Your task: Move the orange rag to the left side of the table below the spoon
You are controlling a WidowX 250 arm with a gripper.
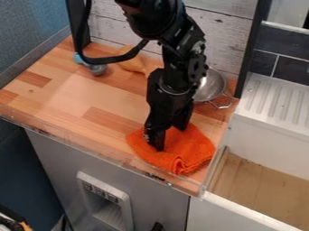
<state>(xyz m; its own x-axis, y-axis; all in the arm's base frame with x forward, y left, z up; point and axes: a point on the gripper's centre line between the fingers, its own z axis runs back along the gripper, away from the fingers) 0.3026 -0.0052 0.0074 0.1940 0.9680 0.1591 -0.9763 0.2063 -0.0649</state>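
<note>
The orange rag (184, 151) lies bunched on the wooden table near its front right corner. My gripper (170, 136) hangs down over the rag's upper left part, its two fingers spread apart with orange cloth visible between them. The left fingertip is against or just over the cloth; whether it touches cannot be told. At the back left of the table is a small metal item with a blue part, perhaps the spoon (97, 69).
A metal bowl (211, 86) sits at the back right, partly behind the arm. A yellowish item (131, 64) lies near the back wall. A clear raised edge (78, 142) runs along the table's front, and a white sink (271, 135) adjoins on the right.
</note>
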